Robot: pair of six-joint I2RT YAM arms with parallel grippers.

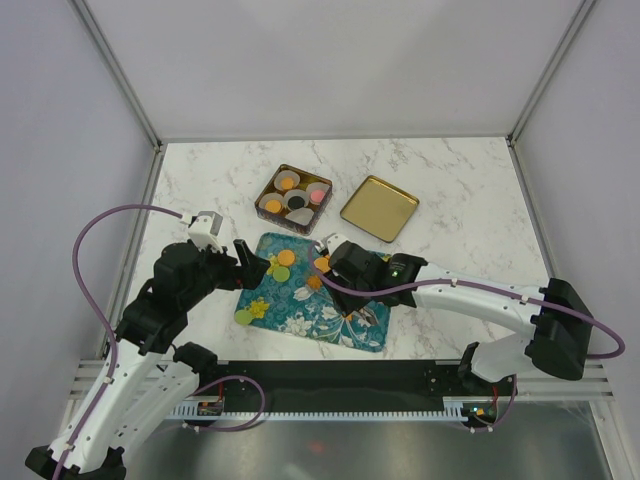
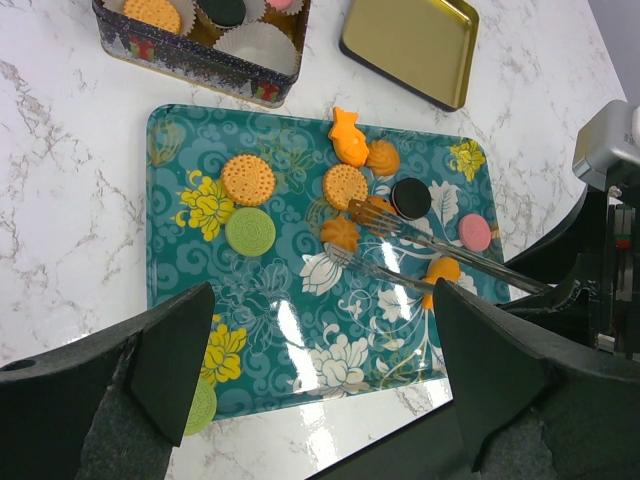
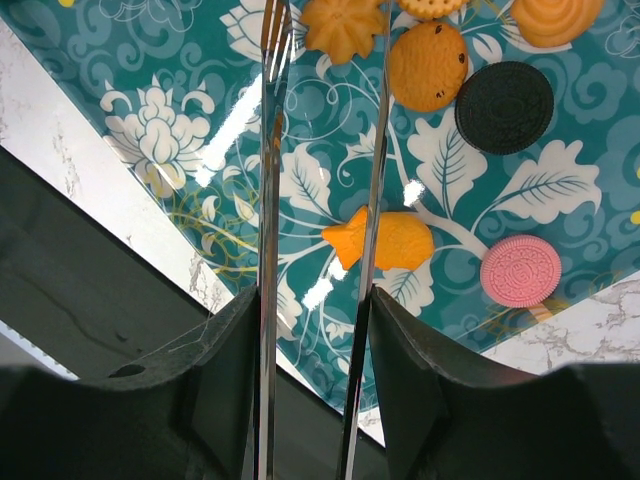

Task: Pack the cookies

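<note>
Cookies (image 2: pixel 248 179) mostly lie on your tray (image 2: pixel 170 130), a few seemingly in the tin (image 2: pixel 190 60) at twelve o'clock; your right gripper (image 3: pixel 315 340) squeezes tongs (image 2: pixel 450 250) partway, your left gripper (image 2: pixel 320 350) gapes empty.

The tray (image 2: pixel 290 365) is finished smooth and glossy, with light streaks mirrored on its teal floral surface. Under the tray, the table (image 2: pixel 60 150) is surfaced in polished, marble-look white. Over the tray, tongs (image 2: pixel 440 250) of bright, mirror-shiny metal are seen. On the tray, the cookies (image 2: pixel 248 179) are shown matt and finely embossed. Beyond the tray, a lid (image 2: pixel 405 45) of satin gold metal and a printed tin (image 2: pixel 190 60) lined with pleated white paper cups (image 2: pixel 262 45) are seen.
</note>
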